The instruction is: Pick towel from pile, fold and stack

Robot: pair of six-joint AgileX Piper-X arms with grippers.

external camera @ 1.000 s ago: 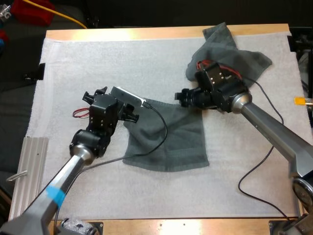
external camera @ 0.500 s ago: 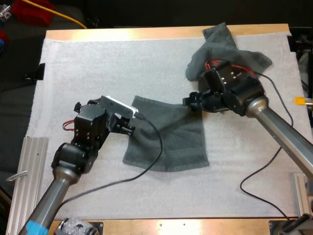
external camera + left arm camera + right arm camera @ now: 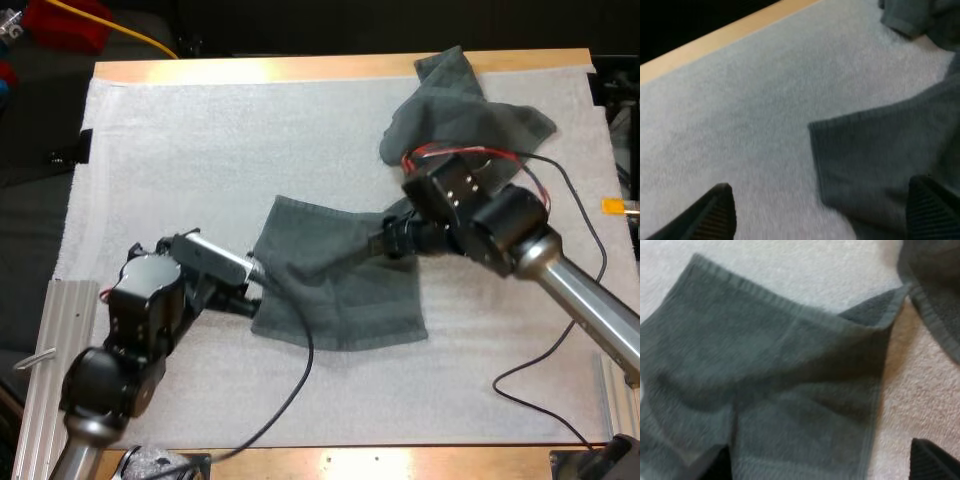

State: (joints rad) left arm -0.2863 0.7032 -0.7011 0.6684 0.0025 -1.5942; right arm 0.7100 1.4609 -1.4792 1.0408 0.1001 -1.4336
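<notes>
The towel [image 3: 340, 290] to be folded lies in the middle of the white mat [image 3: 180, 150]. The crumpled pile [image 3: 470, 115] rests at the far right, just beside the towel's far right corner. The towel is not flat: a soft ridge crosses its far part, and in the right wrist view that far right corner is turned over on itself. The left gripper [image 3: 250, 290] is high above the towel's left edge with its fingers [image 3: 717, 215] released and wide apart, one over bare mat and one over cloth, so the edge runs between them. The right gripper [image 3: 385, 240] hangs at the far right corner; its fingers [image 3: 935, 460] also stand apart and grasp nothing. I judge the fold to be not yet begun. To do it well, each gripper should first take one corner of the same edge, pinching low and only one layer. Both should then pull gently apart, so that the ridge goes out before the edge is carried over. The right gripper must stay clear of the pile, otherwise a second towel may be dragged along.
</notes>
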